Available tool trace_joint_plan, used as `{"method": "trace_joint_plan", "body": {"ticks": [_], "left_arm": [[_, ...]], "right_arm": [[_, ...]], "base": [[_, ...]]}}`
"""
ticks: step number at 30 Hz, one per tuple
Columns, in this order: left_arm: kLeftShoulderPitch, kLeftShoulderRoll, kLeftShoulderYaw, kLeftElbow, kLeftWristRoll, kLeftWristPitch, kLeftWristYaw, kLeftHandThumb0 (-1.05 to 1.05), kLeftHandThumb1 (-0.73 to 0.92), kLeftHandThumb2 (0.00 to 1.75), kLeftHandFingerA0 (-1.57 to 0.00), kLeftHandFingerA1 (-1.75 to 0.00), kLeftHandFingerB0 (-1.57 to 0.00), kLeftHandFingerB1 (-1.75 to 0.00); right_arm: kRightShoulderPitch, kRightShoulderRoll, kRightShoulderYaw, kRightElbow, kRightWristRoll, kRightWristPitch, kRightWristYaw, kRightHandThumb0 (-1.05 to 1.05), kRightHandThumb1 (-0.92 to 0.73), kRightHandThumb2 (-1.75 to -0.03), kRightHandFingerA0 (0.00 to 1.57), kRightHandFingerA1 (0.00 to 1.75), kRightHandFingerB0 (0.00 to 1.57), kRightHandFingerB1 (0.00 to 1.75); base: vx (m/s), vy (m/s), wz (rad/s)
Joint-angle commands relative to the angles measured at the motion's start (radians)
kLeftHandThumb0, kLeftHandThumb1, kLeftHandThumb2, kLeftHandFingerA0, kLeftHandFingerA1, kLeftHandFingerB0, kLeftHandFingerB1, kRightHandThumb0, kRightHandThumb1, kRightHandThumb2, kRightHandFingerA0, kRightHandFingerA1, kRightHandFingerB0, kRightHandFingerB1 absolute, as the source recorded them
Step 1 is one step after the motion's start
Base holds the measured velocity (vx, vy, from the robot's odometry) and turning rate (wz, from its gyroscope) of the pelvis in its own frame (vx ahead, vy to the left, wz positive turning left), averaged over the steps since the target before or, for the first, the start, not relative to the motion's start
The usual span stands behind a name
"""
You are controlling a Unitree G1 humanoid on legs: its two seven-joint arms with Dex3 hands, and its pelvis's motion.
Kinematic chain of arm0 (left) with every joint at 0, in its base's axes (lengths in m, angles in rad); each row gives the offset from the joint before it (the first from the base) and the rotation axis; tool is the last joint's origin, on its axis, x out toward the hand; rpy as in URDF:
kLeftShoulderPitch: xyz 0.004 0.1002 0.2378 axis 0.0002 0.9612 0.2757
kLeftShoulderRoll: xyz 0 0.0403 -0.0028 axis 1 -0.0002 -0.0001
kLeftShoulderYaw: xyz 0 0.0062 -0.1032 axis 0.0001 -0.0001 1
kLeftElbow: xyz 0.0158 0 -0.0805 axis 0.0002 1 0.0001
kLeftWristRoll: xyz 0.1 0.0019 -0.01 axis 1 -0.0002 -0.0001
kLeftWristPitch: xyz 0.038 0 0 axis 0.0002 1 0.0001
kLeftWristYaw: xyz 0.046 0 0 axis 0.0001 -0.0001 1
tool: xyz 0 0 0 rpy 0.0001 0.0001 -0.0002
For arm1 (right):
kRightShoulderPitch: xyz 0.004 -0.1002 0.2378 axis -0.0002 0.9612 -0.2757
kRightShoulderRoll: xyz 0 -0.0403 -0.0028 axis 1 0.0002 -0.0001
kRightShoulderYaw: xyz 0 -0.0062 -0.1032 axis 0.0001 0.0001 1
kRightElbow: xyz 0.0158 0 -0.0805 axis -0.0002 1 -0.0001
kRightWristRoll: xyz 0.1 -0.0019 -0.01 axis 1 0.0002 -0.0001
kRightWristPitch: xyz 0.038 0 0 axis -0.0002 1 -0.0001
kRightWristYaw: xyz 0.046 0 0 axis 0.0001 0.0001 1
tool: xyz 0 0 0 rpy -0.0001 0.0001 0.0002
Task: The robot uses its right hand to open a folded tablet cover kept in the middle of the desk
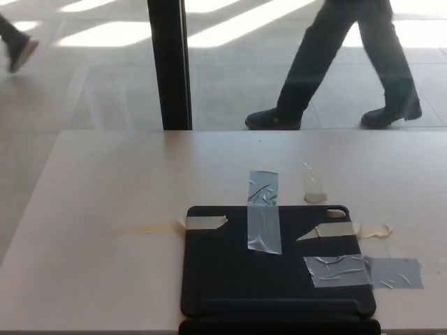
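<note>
A black tablet cover lies flat and closed on the pale desk, near its front edge. Strips of grey and beige tape hold it down: one grey strip across its far edge, another grey patch at its right side, and beige strips at the upper corners. Neither of my hands shows in the head view.
A clear tape strip sticks to the desk behind the cover. A black post stands beyond the far desk edge. A person's legs in dark trousers cross the sunlit floor behind; another shoe shows at far left.
</note>
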Motion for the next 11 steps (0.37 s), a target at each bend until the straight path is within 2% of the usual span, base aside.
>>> {"method": "trace_joint_plan", "body": {"ticks": [1,2,6,7,8,9,11], "left_arm": [[0.001,0.011,0.005,-0.007,-0.015,0.01,0.002,-0.98,0.62,0.71,-0.52,-1.17,-0.42,-1.05],[0.001,0.011,0.005,-0.007,-0.014,0.012,0.005,-0.97,0.48,1.04,-0.62,-1.05,-0.46,-0.92],[-0.002,0.012,0.008,0.001,-0.016,0.014,0.006,-0.96,0.47,1.05,-0.62,-1.05,-0.42,-0.89],[-0.005,0.011,0.009,0.004,-0.015,0.014,0.01,-0.95,0.61,0.68,-0.48,-1.14,-0.35,-0.99],[-0.007,0.01,0.012,0.003,-0.018,0.015,0.009,-0.95,0.61,0.68,-0.48,-1.14,-0.35,-0.99],[-0.006,0.011,0.012,0.002,-0.018,0.013,0.005,-0.96,0.47,1.05,-0.6,-1.04,-0.42,-0.9],[-0.005,0.011,0.012,0.002,-0.017,0.012,0.004,-0.96,0.47,1.05,-0.6,-1.04,-0.42,-0.91]], "right_arm": [[0.007,-0.032,0.019,0.0,0.005,-0.019,-0.016,-0.9,-0.76,-0.64,0.55,1.03,0.47,0.64],[0.006,-0.034,0.021,0.004,0.008,-0.018,-0.014,-0.89,-0.76,-0.63,0.53,1.03,0.45,0.63],[0.003,-0.036,0.034,0.012,0.006,-0.024,-0.017,-0.88,-0.77,-0.63,0.52,0.97,0.45,0.64],[0.001,-0.036,0.031,0.009,0.016,-0.023,-0.007,-0.88,-0.76,-0.63,0.53,0.97,0.43,0.65],[-0.003,-0.037,0.034,0.007,0.015,-0.022,-0.01,-0.88,-0.76,-0.63,0.53,0.97,0.43,0.65],[0.0,-0.035,0.029,0.002,0.024,-0.025,0.002,-0.9,-0.75,-0.63,0.54,1.06,0.45,0.67],[0.001,-0.035,0.029,0.002,0.026,-0.025,0.006,-0.91,-0.75,-0.63,0.55,1.12,0.44,0.68]], "base": [[0.0,0.0,0.0],[0.0,0.0,0.0],[0.0,0.0,0.0],[0.0,0.0,0.0],[0.0,0.0,0.0],[0.0,0.0,0.0],[0.0,0.0,0.0]]}}
